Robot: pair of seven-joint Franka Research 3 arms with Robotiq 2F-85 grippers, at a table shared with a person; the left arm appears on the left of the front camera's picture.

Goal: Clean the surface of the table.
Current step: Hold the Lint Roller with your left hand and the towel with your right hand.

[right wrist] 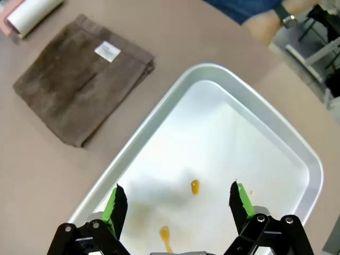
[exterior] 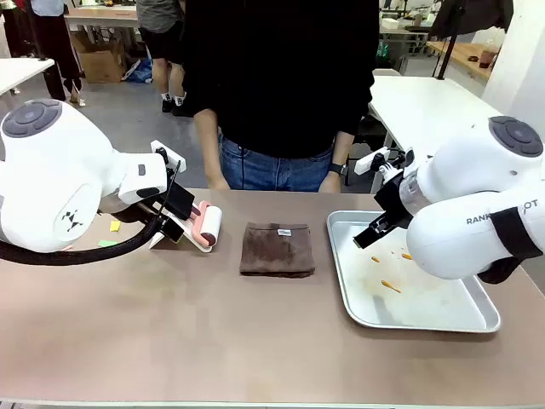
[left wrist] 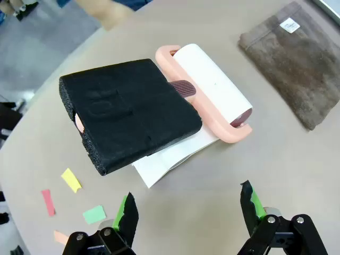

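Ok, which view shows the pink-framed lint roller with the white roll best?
The left wrist view: the pink-framed lint roller lies close, seen from above, though a black foam block covers its handle. The front view shows it small and partly blocked; the right wrist view catches one end of the roll at the frame's corner.

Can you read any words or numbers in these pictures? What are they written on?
"RANK" then "OT": on the right arm; a black strap hides the letters between.
White tag on the brown towel: print too small to read.
Black mark on the left arm: a logo, no letters.
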